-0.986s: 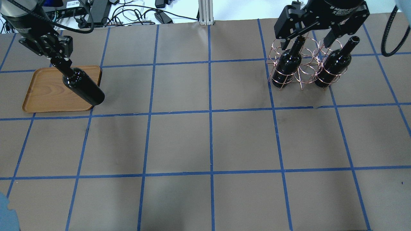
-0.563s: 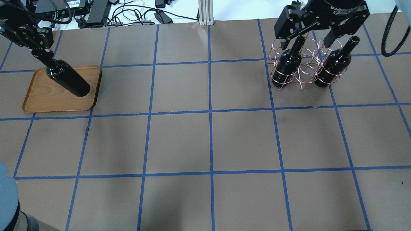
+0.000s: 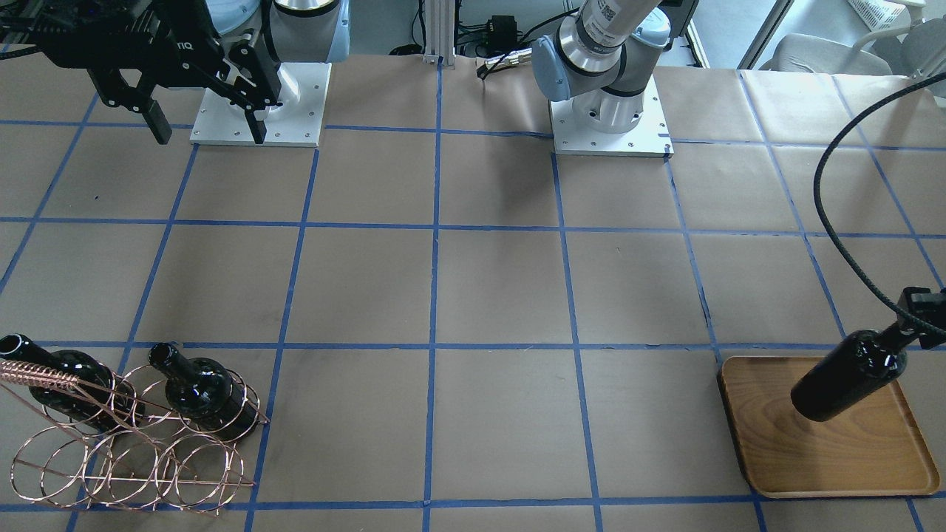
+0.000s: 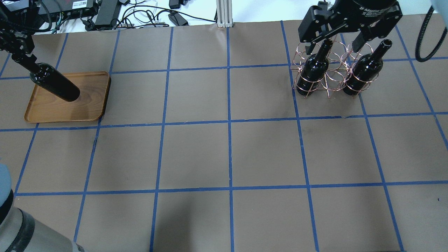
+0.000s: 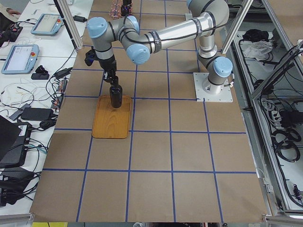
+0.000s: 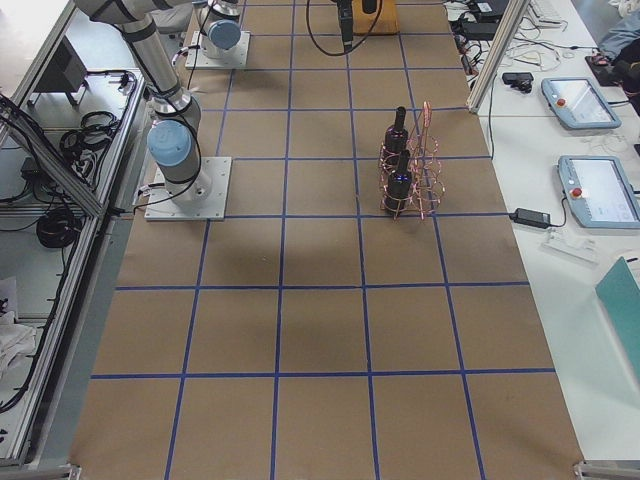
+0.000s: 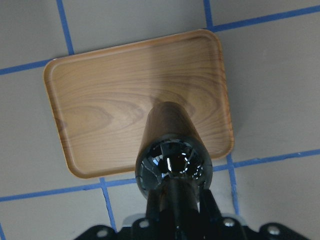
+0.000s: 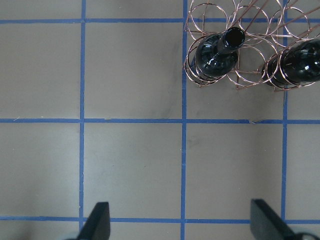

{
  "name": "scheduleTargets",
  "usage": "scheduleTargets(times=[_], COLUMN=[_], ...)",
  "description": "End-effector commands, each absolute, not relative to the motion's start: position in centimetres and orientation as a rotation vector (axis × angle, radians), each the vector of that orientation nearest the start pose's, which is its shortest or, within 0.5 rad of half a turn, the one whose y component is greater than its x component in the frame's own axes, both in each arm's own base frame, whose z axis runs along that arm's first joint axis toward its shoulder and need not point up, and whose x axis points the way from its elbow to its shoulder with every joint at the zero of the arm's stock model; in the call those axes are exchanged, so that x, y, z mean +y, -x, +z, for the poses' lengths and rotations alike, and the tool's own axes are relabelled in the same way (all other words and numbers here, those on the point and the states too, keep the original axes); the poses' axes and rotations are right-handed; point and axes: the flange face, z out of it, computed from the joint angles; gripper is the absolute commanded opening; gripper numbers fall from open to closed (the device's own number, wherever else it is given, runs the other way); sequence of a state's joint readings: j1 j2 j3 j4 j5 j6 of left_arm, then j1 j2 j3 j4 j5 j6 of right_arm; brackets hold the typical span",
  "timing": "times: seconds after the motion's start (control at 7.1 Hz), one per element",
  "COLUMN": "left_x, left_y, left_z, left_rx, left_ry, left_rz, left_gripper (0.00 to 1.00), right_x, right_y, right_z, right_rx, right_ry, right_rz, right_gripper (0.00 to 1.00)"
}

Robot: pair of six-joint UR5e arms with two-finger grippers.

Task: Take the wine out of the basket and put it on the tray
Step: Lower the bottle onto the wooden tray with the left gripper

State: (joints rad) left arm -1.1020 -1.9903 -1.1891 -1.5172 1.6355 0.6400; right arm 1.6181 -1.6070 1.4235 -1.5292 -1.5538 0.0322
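Note:
My left gripper (image 4: 19, 52) is shut on the neck of a black wine bottle (image 4: 56, 87) and holds it upright over the wooden tray (image 4: 87, 108). The left wrist view shows the bottle (image 7: 172, 150) from above, its base over the tray (image 7: 100, 100). I cannot tell whether it touches. The copper wire basket (image 4: 327, 77) stands at the far right with two more bottles (image 4: 313, 70) (image 4: 364, 71) in it. My right gripper (image 4: 331, 47) is open and empty, high above the table on the near side of the basket (image 8: 240, 50).
Cables and power boxes (image 4: 105, 14) lie beyond the table's far edge, beside an aluminium post (image 4: 224, 14). A black hose (image 3: 835, 207) loops above the table near the tray. The arm bases (image 3: 259, 103) (image 3: 610, 111) sit at the robot's side.
My left gripper has carried the bottle leftward in the overhead view, from the tray's right edge to over its left part. The right arm, the basket and its bottles have not moved.

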Motion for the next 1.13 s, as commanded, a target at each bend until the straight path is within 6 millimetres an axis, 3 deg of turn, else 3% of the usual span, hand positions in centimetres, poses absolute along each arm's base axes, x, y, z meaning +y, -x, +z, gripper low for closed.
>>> scheduleTargets(times=[0.0, 0.28, 0.99], left_x=[-66.1, -66.9, -67.2], left_y=[-22.0, -22.6, -22.7], left_z=[42.3, 40.9, 39.6], left_rx=[3.063, 3.063, 3.071], left_ry=[-0.258, -0.277, -0.273], left_rz=[0.024, 0.023, 0.041], left_gripper=[0.0, 0.0, 0.0], right_x=[-47.6, -47.6, -47.6], right_y=[-15.8, -15.8, -15.8], right_z=[57.4, 57.4, 57.4], right_rx=[3.111, 3.108, 3.112], right_ry=[0.026, 0.026, 0.026], right_rz=[-0.219, -0.218, -0.216], right_gripper=[1.0, 1.0, 1.0])
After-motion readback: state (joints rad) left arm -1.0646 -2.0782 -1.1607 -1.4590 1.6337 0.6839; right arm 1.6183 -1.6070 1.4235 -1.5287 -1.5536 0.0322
